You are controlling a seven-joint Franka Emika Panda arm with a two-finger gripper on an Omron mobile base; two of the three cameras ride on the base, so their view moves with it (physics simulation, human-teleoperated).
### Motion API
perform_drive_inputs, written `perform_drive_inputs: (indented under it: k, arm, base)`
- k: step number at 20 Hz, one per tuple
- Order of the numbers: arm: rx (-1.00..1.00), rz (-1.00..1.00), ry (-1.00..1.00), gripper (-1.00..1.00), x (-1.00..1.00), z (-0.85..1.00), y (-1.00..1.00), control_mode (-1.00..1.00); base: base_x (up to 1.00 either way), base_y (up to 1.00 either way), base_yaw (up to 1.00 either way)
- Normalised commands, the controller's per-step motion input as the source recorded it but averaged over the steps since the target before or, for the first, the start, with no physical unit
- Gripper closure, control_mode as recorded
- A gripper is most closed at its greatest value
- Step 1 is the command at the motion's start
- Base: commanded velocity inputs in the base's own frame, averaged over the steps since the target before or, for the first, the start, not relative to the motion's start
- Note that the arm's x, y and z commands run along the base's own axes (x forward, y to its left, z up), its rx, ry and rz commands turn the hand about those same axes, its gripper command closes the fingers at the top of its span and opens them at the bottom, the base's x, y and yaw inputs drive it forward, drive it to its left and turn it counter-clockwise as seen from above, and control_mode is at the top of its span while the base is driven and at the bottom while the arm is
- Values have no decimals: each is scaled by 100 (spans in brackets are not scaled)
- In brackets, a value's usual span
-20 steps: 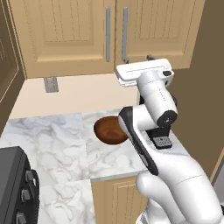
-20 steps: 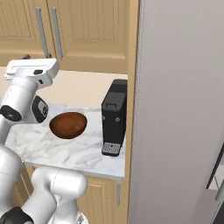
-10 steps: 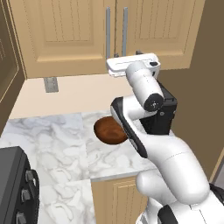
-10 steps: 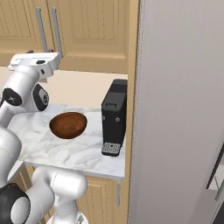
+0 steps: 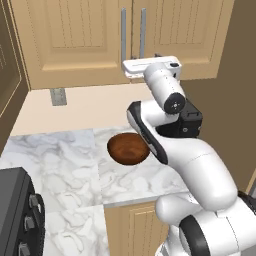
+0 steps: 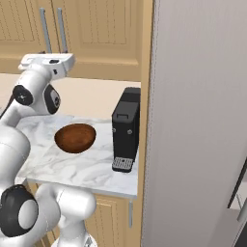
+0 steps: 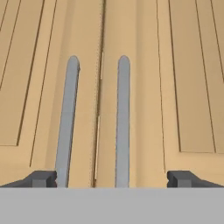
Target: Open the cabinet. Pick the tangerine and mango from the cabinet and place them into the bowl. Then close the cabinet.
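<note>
- I see the cabinet (image 5: pixel 90 40) on the far wall above the tabletop (image 5: pixel 60 155), both panelled doors shut.
- Its two silver bar handles (image 7: pixel 68 118) stand upright, side by side at the door seam.
- My gripper (image 7: pixel 111 178) faces those handles, jaws spread wide, holding nothing.
- The wooden bowl (image 6: pixel 75 138) sits empty on the marble tabletop, below the hand.
- A black coffee machine (image 6: pixel 126 129) stands right of the bowl.
</note>
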Motion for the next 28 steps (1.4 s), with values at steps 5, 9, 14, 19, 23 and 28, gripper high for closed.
perform_drive_inputs:
  k: [5,9,14,19,23,28]
  arm:
    - [0,0,6,-100,49,0,0,-100]
    - [0,1,9,-100,59,0,0,-100]
    - [0,0,7,-100,56,0,0,-100]
    - [0,1,7,-100,68,0,-2,-100]
    - [0,3,7,100,89,-6,0,-100]
    - [0,0,1,100,33,-4,0,-100]
  base:
    - [0,0,0]
    - [0,0,0]
    - [0,0,0]
    - [0,0,0]
    - [0,0,0]
    - [0,0,0]
